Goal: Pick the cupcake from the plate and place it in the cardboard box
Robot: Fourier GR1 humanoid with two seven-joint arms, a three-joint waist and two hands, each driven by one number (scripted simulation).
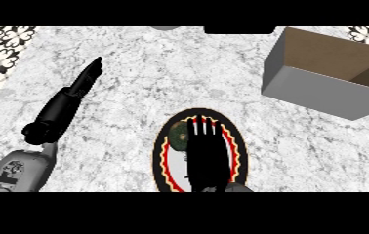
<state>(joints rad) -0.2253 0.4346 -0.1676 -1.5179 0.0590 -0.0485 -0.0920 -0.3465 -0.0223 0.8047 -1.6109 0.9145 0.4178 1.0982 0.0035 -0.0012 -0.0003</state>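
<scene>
A round plate (235,152) with a red, yellow and black rim lies at the counter's front centre. The cupcake (178,137), dark green and brown, sits on the plate's left part. My right hand (202,150) hovers over the plate with straight fingers pointing away, its left side right beside the cupcake and partly hiding it; it holds nothing. The cardboard box (317,77), open at the top with grey outer walls and a brown inside, stands at the back right. My left hand (85,79) rests open on the left, fingers stretched toward the back.
Patterned tiles (16,43) edge the counter at the back left. A dark object (239,29) and a small grey one (166,28) sit at the back edge. Bare marble counter (180,72) lies between the plate and the box.
</scene>
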